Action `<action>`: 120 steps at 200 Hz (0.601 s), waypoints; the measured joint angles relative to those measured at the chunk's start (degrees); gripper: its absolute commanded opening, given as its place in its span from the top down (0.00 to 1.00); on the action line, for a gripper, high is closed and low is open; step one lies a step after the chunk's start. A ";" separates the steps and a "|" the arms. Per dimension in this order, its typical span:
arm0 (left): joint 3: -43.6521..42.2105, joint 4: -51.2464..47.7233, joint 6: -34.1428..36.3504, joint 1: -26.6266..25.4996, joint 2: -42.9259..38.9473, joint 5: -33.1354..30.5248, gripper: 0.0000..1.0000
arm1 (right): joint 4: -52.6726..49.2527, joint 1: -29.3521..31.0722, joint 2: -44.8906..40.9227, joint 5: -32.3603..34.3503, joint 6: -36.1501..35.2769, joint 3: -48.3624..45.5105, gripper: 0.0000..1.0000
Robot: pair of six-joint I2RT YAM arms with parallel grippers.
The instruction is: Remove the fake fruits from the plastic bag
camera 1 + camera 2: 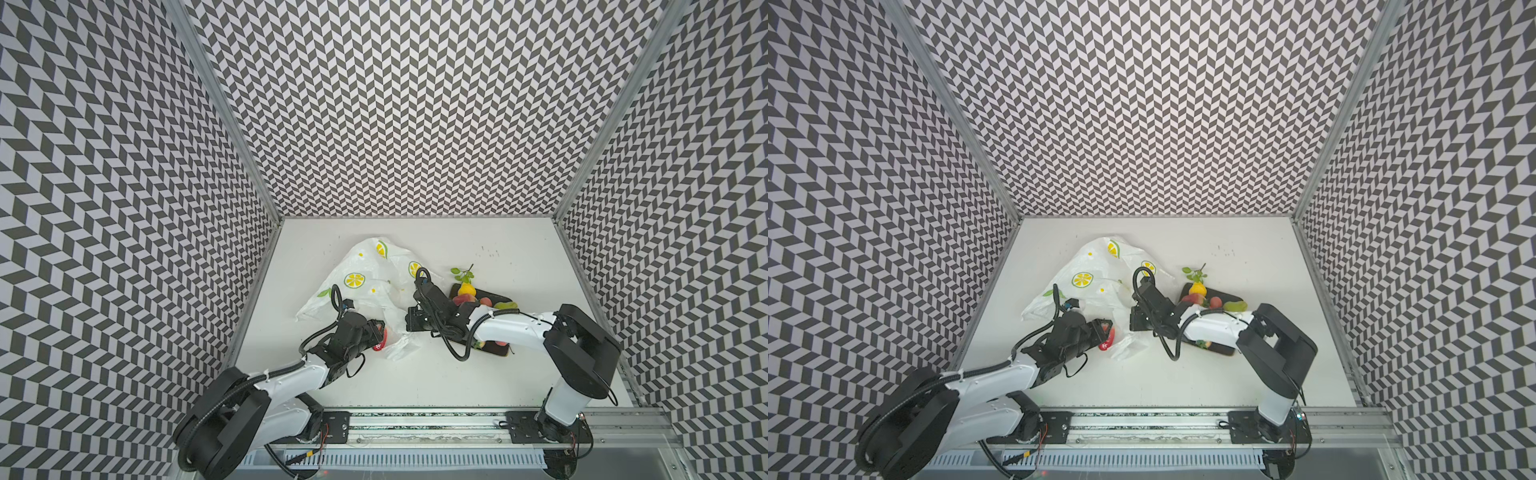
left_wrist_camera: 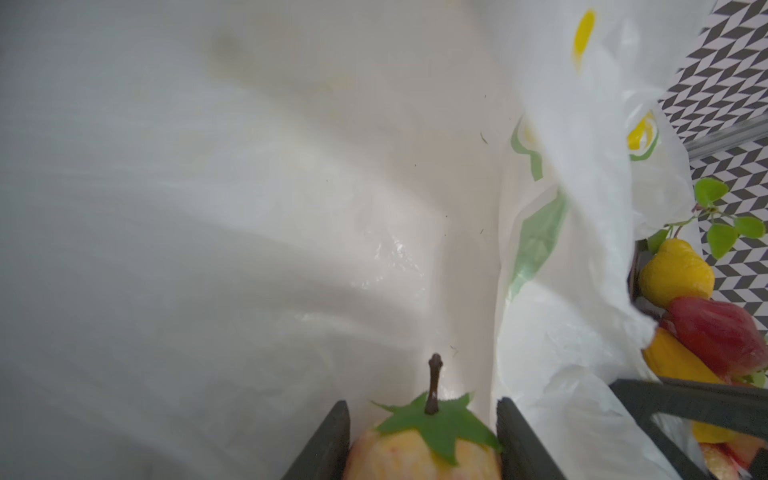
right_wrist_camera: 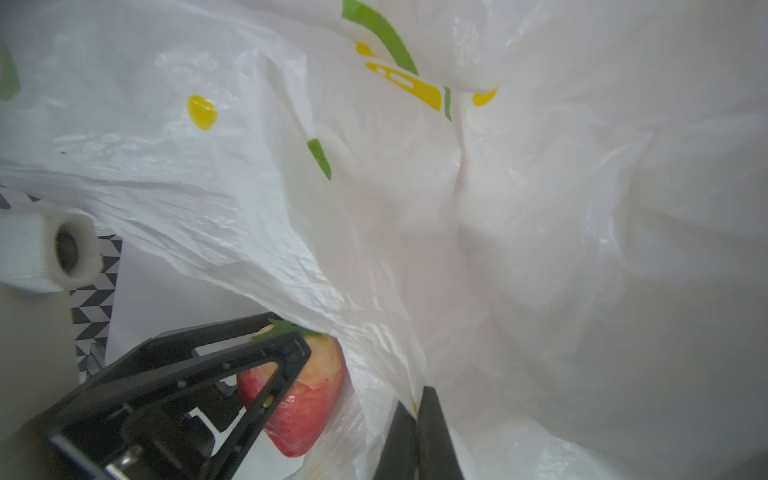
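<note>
The plastic bag (image 1: pixel 365 274) (image 1: pixel 1096 270) lies crumpled at the table's left middle, white film printed with lemon slices. My left gripper (image 1: pixel 380 330) (image 2: pixel 423 403) is at the bag's near opening, shut on a red strawberry (image 1: pixel 380 338) (image 2: pixel 424 453) with a green cap and brown stem. The strawberry (image 3: pixel 299 399) fills the gap between both fingers. My right gripper (image 1: pixel 408 326) (image 3: pixel 417 405) is shut on a fold of the bag's rim (image 3: pixel 399 353) just right of the strawberry. Other fake fruits sit outside the bag: a yellow lemon (image 1: pixel 466 289) (image 2: pixel 675 274), a pinkish peach (image 1: pixel 463 299) and a red fruit (image 2: pixel 719 332).
A dark square plate (image 1: pixel 496 299) (image 1: pixel 1233 296) right of the bag holds the removed fruits, partly hidden under my right arm. A green leafy sprig (image 1: pixel 461 274) sticks out behind it. Patterned walls close in the left, back and right sides.
</note>
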 measured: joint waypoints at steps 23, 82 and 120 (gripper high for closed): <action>1.55 -5.97 0.17 0.00 -7.98 -3.76 0.67 | 0.04 0.00 0.59 0.63 -1.46 3.10 1.00; 10.21 -15.93 4.04 5.79 -22.75 -6.99 0.67 | 0.83 -0.42 8.07 4.13 -7.10 14.16 0.97; 16.00 -18.78 7.04 10.34 -24.57 -3.15 0.67 | 1.11 -1.66 9.97 3.74 -10.78 16.24 0.46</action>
